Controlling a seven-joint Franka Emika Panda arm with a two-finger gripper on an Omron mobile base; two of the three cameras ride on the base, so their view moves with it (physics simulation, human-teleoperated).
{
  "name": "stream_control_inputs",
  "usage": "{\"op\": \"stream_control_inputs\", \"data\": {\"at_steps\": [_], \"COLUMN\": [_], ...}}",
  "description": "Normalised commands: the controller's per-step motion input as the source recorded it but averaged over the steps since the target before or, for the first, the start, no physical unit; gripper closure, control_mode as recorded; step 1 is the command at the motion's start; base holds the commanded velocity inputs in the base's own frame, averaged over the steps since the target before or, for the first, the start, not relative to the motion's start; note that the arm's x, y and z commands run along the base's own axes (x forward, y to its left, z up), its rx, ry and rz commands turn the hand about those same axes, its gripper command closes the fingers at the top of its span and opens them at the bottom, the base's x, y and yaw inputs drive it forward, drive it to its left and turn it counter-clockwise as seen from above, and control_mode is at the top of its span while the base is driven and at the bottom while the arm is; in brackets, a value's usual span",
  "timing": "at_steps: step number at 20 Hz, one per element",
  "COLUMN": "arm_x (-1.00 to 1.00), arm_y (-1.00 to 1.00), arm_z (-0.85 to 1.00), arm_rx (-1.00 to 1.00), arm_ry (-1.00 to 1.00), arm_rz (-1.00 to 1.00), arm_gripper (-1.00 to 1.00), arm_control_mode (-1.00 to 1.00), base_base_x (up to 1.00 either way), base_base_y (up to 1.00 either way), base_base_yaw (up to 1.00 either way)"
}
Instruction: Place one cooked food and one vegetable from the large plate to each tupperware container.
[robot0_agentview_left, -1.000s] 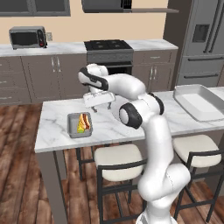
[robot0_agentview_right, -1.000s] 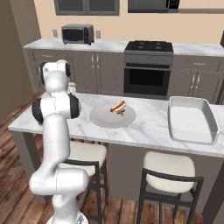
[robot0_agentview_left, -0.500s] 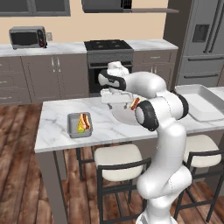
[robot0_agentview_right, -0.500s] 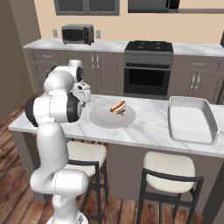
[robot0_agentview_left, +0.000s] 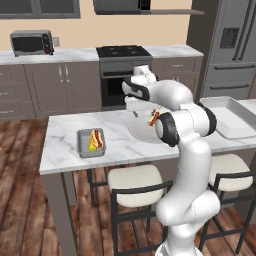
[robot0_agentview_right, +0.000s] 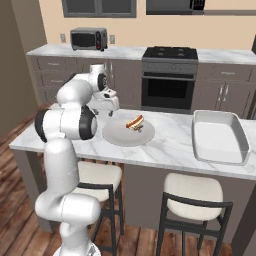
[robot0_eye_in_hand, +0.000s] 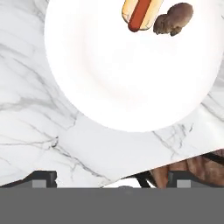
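Hand (robot0_agentview_right: 111, 111) spread, empty, above large plate (robot0_eye_in_hand: 109, 78) | hot dog (robot0_eye_in_hand: 139, 12) lies diagonally at plate's edge

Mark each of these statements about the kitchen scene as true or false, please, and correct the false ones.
1. A hot dog lies on the plate. True.
2. The gripper is shut on the hot dog. False: it is open, holds nothing, and hangs over the plate's near side.
3. The small container already holds food. True: a hot dog and a yellow piece lie in it.
4. The large tray on the island is full of food. False: it looks empty.
5. A brown lump lies beside the hot dog on the plate. True.
6. The microwave stands on the island. False: it stands on the back counter.
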Motion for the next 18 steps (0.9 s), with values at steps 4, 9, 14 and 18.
{"op": "stream_control_inputs", "data": {"at_steps": [4,9,14,18], "arm_x": [-0.51,-0.15,0.24,0.53], "arm_y": [-0.66,-0.12,-0.24,-0.44], "arm_z": [-0.24,0.01,-0.02,0.00], "arm_rx": [0.09,0.01,-0.03,0.08], "arm_ry": [-0.65,-0.54,0.11,0.03], "arm_rz": [0.11,0.14,-0.03,-0.13], "arm_gripper": [-1.00,-1.00,-1.00,-1.00], "arm_control_mode": [-1.00,-1.00,-1.00,-1.00], "base_base_x": [0.00,0.00,0.00,0.00], "base_base_y": [0.00,0.00,0.00,0.00], "base_base_yaw": [0.00,0.00,0.00,0.00]}}
